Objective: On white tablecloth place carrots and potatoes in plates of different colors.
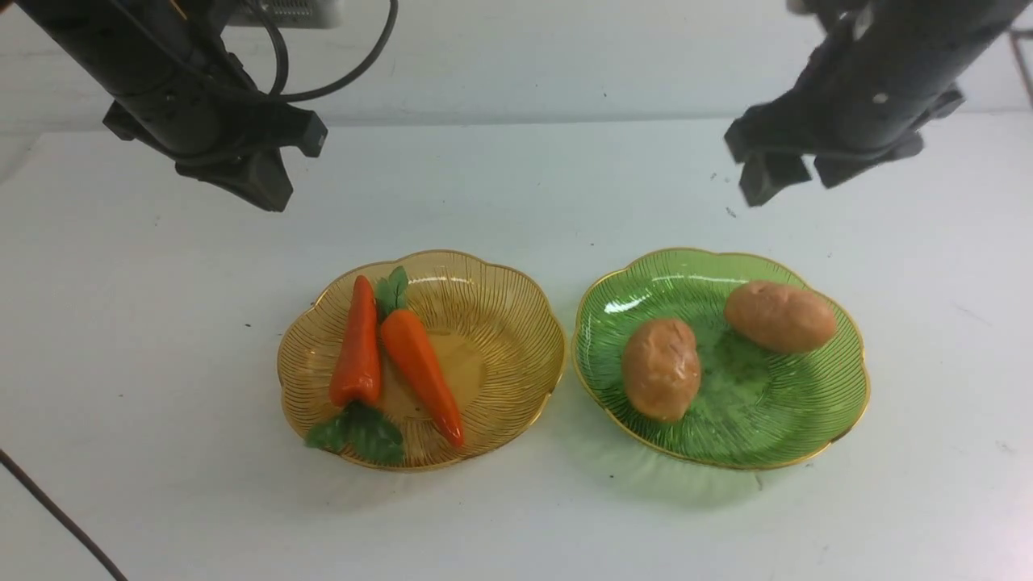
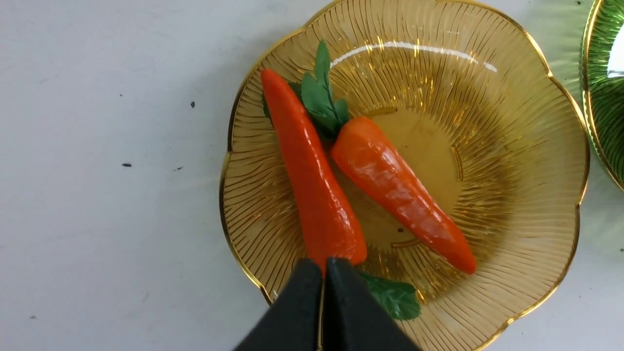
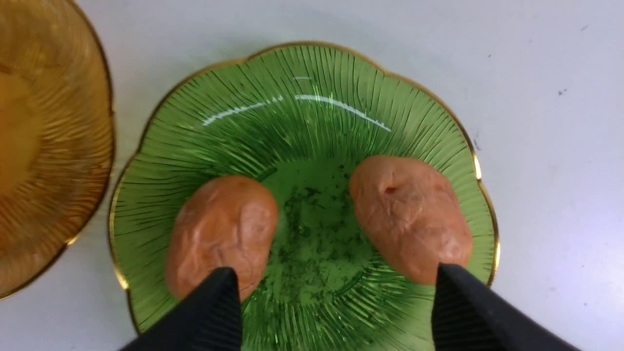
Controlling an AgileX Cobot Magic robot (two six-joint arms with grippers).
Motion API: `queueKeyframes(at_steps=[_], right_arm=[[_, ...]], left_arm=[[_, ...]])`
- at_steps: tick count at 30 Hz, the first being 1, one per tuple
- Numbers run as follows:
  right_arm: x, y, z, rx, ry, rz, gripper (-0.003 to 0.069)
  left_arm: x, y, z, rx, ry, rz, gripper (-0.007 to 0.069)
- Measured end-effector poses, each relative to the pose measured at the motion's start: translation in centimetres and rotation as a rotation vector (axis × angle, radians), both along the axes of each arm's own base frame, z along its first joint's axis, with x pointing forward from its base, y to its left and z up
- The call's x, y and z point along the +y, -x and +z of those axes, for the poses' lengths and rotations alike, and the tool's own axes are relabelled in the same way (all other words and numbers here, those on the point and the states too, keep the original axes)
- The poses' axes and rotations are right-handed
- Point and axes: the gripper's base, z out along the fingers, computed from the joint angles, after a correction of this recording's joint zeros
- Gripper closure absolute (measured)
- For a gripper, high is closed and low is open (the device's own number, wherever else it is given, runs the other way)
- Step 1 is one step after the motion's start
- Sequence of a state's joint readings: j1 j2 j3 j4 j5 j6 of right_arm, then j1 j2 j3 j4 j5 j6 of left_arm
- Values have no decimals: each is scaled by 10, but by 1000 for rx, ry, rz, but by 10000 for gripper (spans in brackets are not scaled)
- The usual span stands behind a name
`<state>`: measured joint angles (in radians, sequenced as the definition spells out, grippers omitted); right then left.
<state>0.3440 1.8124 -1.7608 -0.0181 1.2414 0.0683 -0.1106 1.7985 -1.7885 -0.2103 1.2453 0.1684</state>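
Observation:
Two orange carrots (image 1: 358,343) (image 1: 421,374) lie side by side in the amber plate (image 1: 516,339) on the white tablecloth (image 1: 145,339). Two tan potatoes (image 1: 660,368) (image 1: 779,315) lie in the green plate (image 1: 767,411) to its right. My left gripper (image 1: 258,181) hangs shut and empty above and behind the amber plate; in the left wrist view its tips (image 2: 323,265) meet over the carrots (image 2: 312,180) (image 2: 399,190). My right gripper (image 1: 795,173) hangs open and empty behind the green plate; in the right wrist view (image 3: 336,282) it is above both potatoes (image 3: 222,229) (image 3: 412,217).
The two plates stand close together, rims nearly touching (image 1: 569,355). A black cable (image 1: 56,512) crosses the cloth's front left corner. A pale wall (image 1: 565,56) rises behind the cloth. Small dark specks (image 1: 730,212) dot the cloth.

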Motion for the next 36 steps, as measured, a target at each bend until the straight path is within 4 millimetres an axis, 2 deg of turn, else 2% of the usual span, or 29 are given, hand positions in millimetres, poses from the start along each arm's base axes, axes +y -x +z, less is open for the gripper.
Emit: queueKeyframes(at_steps=[2,4,7,8,9,10,12,13,15,18,21,24,28,36], right_arm=[[-10,32,36,-73,-38,2,267],[-22,64,64,-142,-62,5,356],[-36,101,83,-201,-65,3,470],[-46,124,92,-237,-63,0,531],[-61,161,103,-297,-62,-5,603],[-65,169,101,-301,-55,-7,616],[-82,212,102,-362,-62,-16,655],[-92,242,98,-432,-95,-25,666],[-105,285,87,-699,-226,-22,673],[-115,323,52,-1031,-385,3,674],[-118,332,15,-1130,-399,14,674],[-117,327,1,-1133,-361,26,674],[-117,324,-7,-1139,-321,39,674],[-118,323,-6,-1181,-261,62,674]], left_arm=[[0,0,0,0,1,0,628],[0,0,0,0,1,0,628],[0,0,0,0,1,0,628],[0,0,0,0,2,0,628],[-1,0,0,1,8,-1,628],[-1,0,0,1,8,-1,628],[-1,0,0,2,16,-1,628],[-1,0,0,2,17,-1,628],[-2,0,0,3,20,1,628],[-3,0,1,8,45,11,628],[-6,1,1,12,72,9,628],[-8,1,2,14,82,8,628],[-9,1,2,19,107,15,628],[-13,2,3,27,148,18,628]])
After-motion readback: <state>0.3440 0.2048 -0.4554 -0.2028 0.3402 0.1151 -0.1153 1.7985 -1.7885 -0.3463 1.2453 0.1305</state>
